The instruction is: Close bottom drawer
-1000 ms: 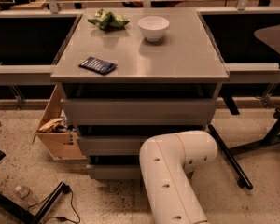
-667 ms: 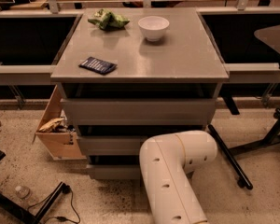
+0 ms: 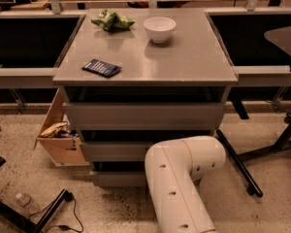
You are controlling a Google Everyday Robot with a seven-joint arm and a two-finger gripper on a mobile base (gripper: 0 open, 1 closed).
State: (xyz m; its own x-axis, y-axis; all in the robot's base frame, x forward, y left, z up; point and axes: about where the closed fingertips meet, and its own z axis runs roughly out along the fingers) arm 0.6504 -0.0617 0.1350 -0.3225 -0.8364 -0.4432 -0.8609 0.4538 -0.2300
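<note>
The grey cabinet (image 3: pixel 145 62) has three flat handleless drawer fronts. The bottom drawer (image 3: pixel 117 178) is the lowest and shortest front, near the floor; its left part shows and its right part is hidden behind my white arm (image 3: pixel 182 174). A dark gap lies above it. The arm bends in front of the cabinet's lower right. My gripper is hidden behind the arm and does not show.
On the cabinet top lie a white bowl (image 3: pixel 159 29), a green bag (image 3: pixel 111 20) and a dark blue packet (image 3: pixel 102 68). A wooden box (image 3: pixel 58 135) with clutter stands at the cabinet's left. Black stand legs (image 3: pixel 240 166) lie at right; cables and a bottle (image 3: pixel 23 199) lie at left.
</note>
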